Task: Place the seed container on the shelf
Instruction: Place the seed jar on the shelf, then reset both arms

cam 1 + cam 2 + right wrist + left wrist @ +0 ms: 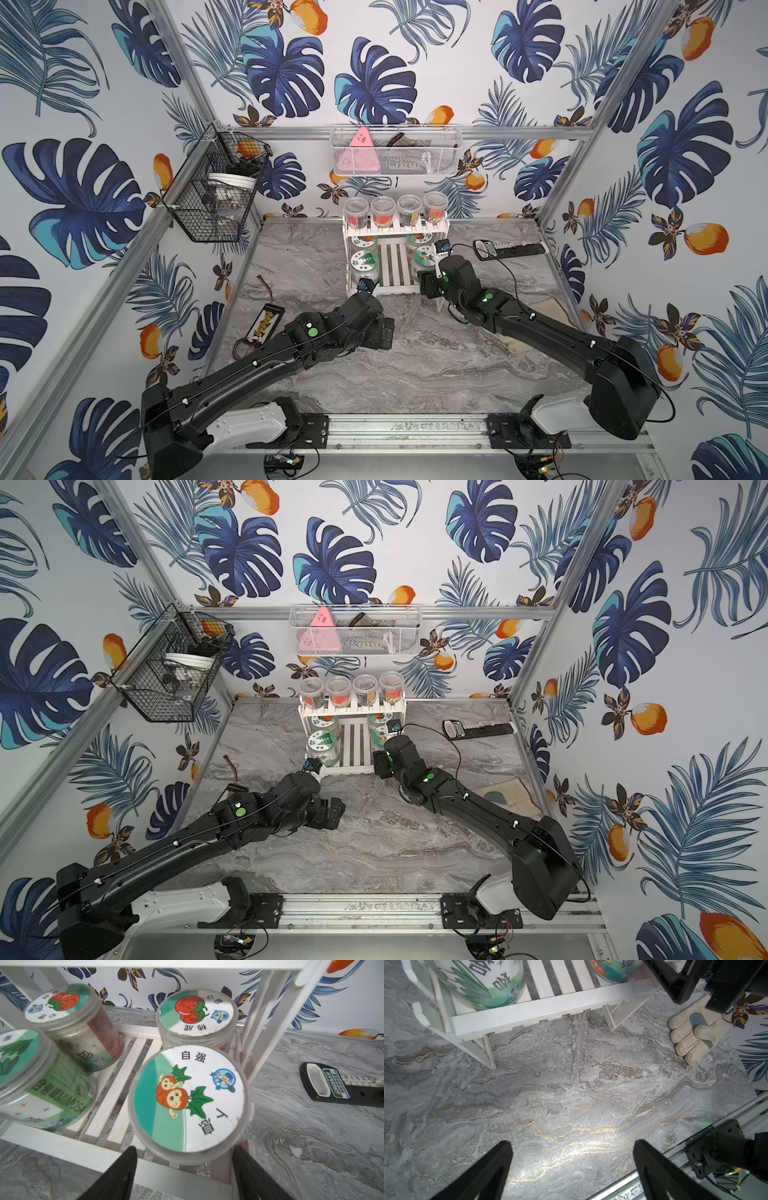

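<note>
**Right claw astride the carrot-lidded seed container on the shelf's lower tier**

Nearest to me, the left claw hangs spread wide over the bare marble tabletop. It has nothing between its fingers and is just short of the shelf's near rail. Off to its right a grubby white glove lies on the marble.

A little farther in, the right claw's two black fingers stand either side of the seed container, low down beneath its lid. The lid hides the contact, so I cannot tell whether they pinch it or stand loose. The container sits upright on the slats at the near right corner of the lower tier.

Close behind it stands a tomato-lidded container. On the tier's left side a green mimosa container is in front and a second tomato one behind.

Right of the shelf a black tool with a green label lies on the marble. Farthest back, four clear cups line the upper tier in both top views.
</note>
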Robot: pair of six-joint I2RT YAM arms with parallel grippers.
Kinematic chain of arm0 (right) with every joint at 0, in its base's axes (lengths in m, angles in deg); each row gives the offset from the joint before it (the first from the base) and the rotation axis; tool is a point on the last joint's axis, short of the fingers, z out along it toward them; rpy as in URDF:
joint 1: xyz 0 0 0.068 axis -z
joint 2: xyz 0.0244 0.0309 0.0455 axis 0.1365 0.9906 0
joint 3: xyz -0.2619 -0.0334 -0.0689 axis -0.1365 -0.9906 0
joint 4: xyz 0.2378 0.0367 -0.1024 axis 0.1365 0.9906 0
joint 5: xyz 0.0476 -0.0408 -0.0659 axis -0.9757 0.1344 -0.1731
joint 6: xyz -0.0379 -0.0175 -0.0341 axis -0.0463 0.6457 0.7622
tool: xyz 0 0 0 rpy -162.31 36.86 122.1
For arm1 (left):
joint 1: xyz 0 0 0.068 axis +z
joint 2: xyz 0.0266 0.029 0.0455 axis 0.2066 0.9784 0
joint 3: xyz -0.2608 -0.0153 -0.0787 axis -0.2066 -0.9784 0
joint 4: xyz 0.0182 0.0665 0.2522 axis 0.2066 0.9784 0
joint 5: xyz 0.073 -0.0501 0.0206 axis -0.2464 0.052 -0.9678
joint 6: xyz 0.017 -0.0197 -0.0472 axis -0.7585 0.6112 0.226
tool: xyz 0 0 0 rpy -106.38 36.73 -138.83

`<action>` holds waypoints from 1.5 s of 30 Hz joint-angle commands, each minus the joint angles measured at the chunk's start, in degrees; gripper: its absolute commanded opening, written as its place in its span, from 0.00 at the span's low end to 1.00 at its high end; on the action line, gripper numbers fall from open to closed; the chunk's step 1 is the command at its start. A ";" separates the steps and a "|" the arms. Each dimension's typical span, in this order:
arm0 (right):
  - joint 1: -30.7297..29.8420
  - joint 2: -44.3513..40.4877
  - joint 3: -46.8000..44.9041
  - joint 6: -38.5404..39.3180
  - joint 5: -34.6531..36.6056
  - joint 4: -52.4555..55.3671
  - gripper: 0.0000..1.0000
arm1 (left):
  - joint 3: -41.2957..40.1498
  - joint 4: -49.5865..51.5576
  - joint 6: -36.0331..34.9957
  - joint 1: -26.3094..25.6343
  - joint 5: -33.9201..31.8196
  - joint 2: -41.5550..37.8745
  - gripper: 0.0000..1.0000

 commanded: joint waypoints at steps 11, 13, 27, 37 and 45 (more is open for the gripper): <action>-0.03 -5.95 -2.30 -0.14 -4.51 1.47 0.79 | -0.86 1.60 1.18 0.12 -8.82 -4.34 0.99; -0.06 -9.77 -4.87 -0.14 -5.26 1.60 0.82 | -1.14 2.52 1.61 0.20 -12.46 -6.01 0.99; 4.72 -31.57 -21.61 11.34 14.84 -10.50 1.00 | -1.67 1.67 0.83 6.80 -34.12 -16.38 0.99; 28.95 -19.19 -27.96 5.19 5.82 -16.72 1.00 | -6.85 -13.56 -5.07 16.65 -37.66 -12.14 0.99; 38.59 -12.49 -34.92 7.15 -2.52 -32.22 1.00 | -23.47 -38.43 -13.71 34.61 -35.56 -8.52 0.99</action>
